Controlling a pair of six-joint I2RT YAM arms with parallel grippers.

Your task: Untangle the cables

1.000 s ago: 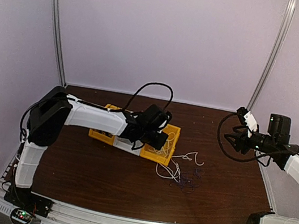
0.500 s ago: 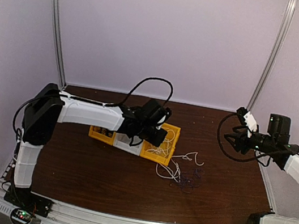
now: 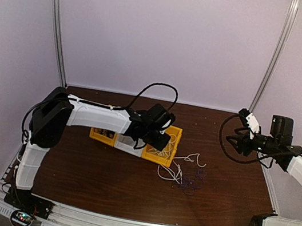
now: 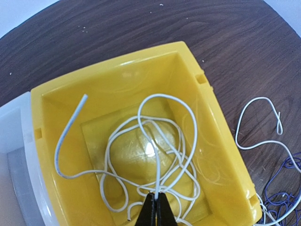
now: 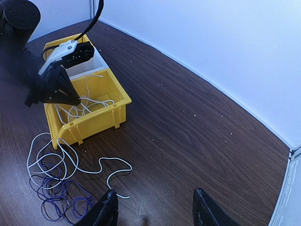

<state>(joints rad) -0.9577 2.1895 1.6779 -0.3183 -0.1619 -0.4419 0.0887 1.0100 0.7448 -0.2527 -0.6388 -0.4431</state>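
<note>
One white cable is coiling inside the yellow bin [image 5: 91,123] and another is out on the table [image 5: 188,122], where its loose loops are lying tangled with the purple cables [image 5: 51,194] just beside the bin. The left gripper [image 4: 156,197] is pinching one white strand between closed jaws above the bin. The right gripper [image 5: 156,207] is hovering well apart, fingers half open and holding nothing.

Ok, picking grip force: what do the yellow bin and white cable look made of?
The yellow bin: likely moulded plastic, glossy, with a bright highlight on its floor. The white cable: probably plastic-sheathed wire, smooth, holding springy loops.
</note>
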